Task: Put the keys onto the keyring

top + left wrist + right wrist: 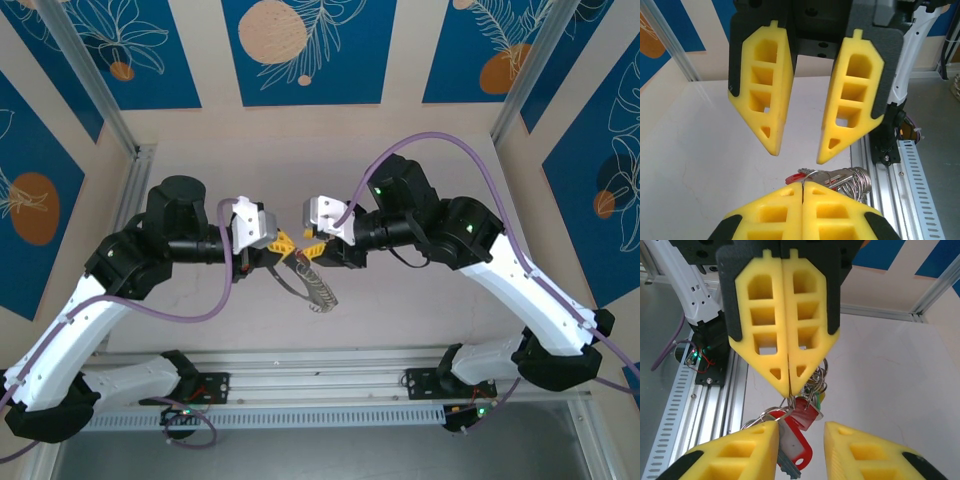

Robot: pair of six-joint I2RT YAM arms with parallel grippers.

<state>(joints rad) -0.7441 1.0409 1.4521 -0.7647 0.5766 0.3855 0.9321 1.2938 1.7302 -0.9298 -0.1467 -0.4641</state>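
Pale table (400, 310) with blue flower panels behind it, and both arms meet mid-air around the middle of the top view. The left gripper (285, 243) and right gripper (313, 243) are nearly tip to tip. The keyring (318, 288) dangles just below them, off the table.

Left wrist view: the left gripper (802, 186) sits at the bottom edge with its jaws pressed together. The right gripper (797, 155) comes down from the top with its jaws apart. Between them a sliver of the red keys (796, 178) pokes out, and the beaded keyring (857, 181) sits lower right.

Right wrist view is the clearest. The left gripper (790, 390) up top is pinched on the keyring (819, 372) wire. The red keys (797, 450) hang from it, in the gap of the spread right gripper (800, 430).

So I'd say the red ones look threaded on already. A greenish bit peeks out behind them, and I can't tell if it's on. Probably close to done, with any leftover keys and the let-go left.
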